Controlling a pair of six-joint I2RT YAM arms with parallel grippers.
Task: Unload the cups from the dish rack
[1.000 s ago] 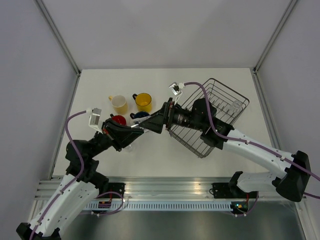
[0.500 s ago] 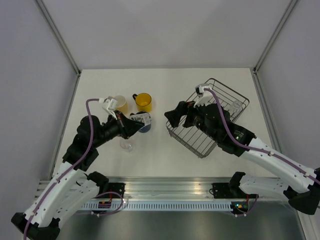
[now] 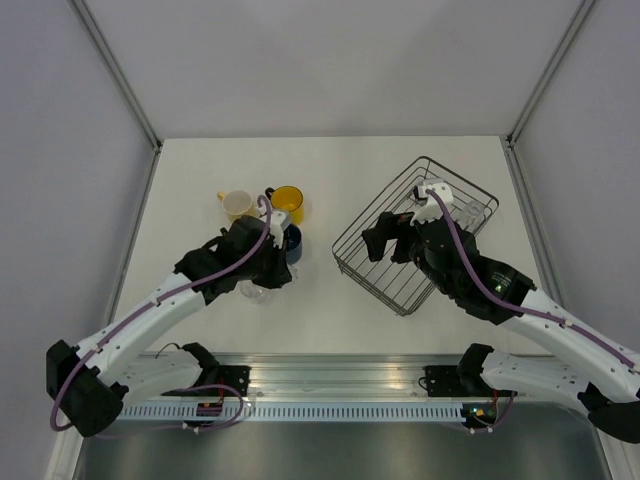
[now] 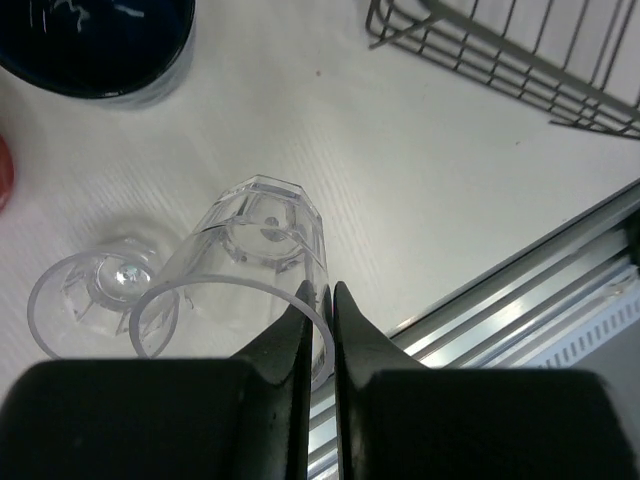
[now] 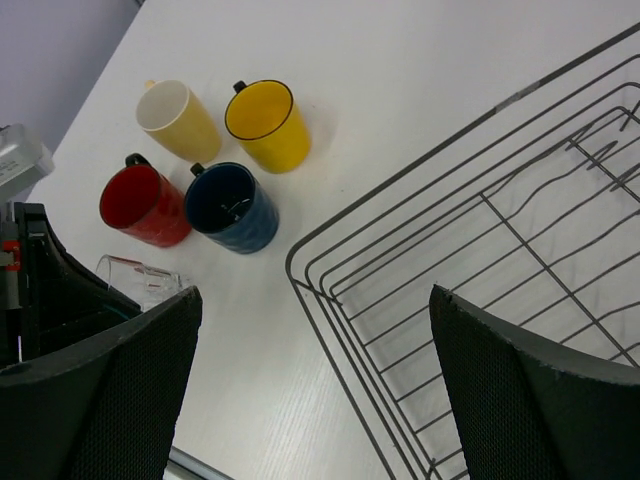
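Bare table (image 3: 320,290) separates the dish rack (image 3: 385,275) from the clustered mugs (image 5: 232,208) and tumblers (image 4: 260,240).

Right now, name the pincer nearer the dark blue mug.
Left. Left pincer grips a tumbler beside the dark blue mug; right pincer hangs over the dish rack, farther.

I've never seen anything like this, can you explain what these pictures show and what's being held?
These are two robot arms at a table. One picture looks down from above; the other two come from a camera on each wrist. On the table stand four mugs, pale yellow, bright yellow, red and dark blue, a clear glass, and a wire dish rack with another glass inside. The left pincer pinches the rim of a tilted glass tumbler. The right pincer hangs open over the rack.
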